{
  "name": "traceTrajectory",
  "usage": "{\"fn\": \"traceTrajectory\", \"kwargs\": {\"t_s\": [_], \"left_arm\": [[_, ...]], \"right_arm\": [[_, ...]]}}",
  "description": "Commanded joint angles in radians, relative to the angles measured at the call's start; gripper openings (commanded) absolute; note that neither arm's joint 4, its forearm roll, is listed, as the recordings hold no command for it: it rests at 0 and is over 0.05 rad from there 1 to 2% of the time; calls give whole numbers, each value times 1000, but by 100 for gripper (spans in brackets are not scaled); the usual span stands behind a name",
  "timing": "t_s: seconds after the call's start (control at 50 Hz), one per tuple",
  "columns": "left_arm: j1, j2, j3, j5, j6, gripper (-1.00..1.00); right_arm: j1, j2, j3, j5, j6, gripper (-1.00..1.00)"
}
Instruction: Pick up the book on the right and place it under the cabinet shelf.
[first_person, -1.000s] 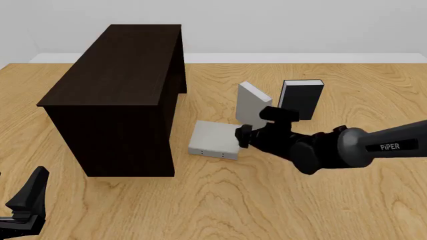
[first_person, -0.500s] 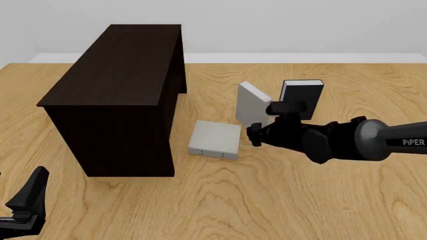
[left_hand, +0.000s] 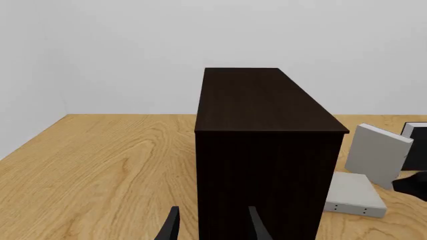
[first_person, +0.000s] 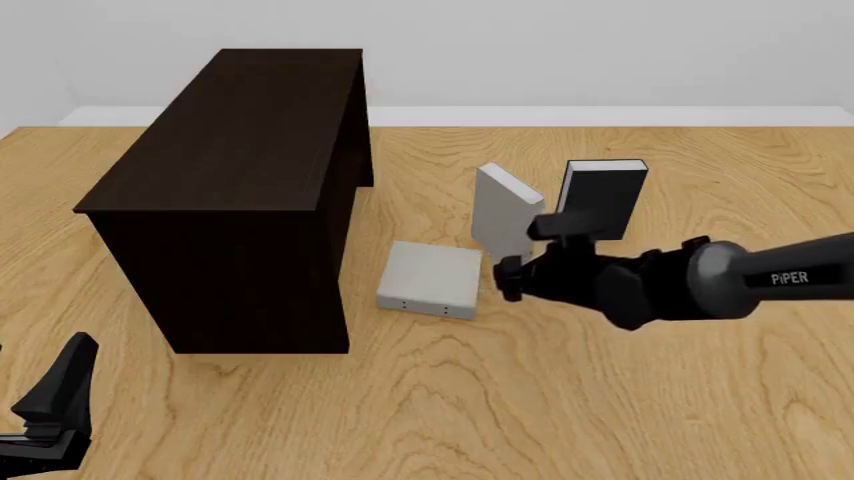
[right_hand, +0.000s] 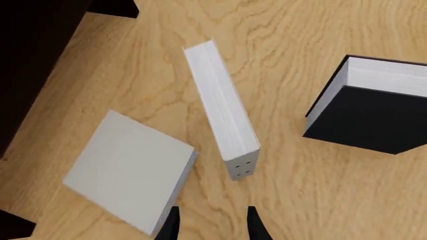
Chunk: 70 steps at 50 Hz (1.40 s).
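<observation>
Right gripper (first_person: 505, 277), jaws parted and empty, has been drawn slightly back toward the upright grey book (first_person: 503, 212), which stands untouched between the cabinet (first_person: 240, 160) and black book (first_person: 603, 196); grasping remains ahead.

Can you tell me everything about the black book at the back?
The black book has a plain black hard cover and white page edges that show along its top. It stands upright on the wooden table, closed, with its cover facing the camera. It is the farthest book to the right, just beside an upright grey book but apart from it. Nothing holds it; the right gripper hangs above the table, nearer the grey books. No title or marks can be seen.
</observation>
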Motion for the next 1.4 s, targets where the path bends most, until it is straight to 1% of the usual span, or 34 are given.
{"fn": "traceTrajectory", "kwargs": {"t_s": [0.02, 0.28, 0.32, 0.36, 0.4, 0.68, 0.84, 1.26, 1.4], "left_arm": [[0, -1, 0, 1, 0, 100], [0, 5, 1, -5, 0, 100], [0, 5, 0, -5, 0, 100], [0, 5, 0, -5, 0, 100], [0, 2, 0, -2, 0, 100], [0, 7, -1, -6, 0, 100], [0, 7, -1, -6, 0, 100], [0, 7, -1, -6, 0, 100], [0, 7, -1, -6, 0, 100]], "right_arm": [[7, 66, -22, -28, 7, 100], [14, 126, -38, -55, 18, 100], [8, 135, -42, -57, 11, 100], [12, 143, -41, -63, 19, 100], [8, 151, -43, -66, 14, 100], [43, 185, -59, -77, 32, 100], [70, 178, -69, -66, 38, 100], [134, 189, -145, -25, 42, 100], [161, 200, -174, -16, 52, 100]]}}
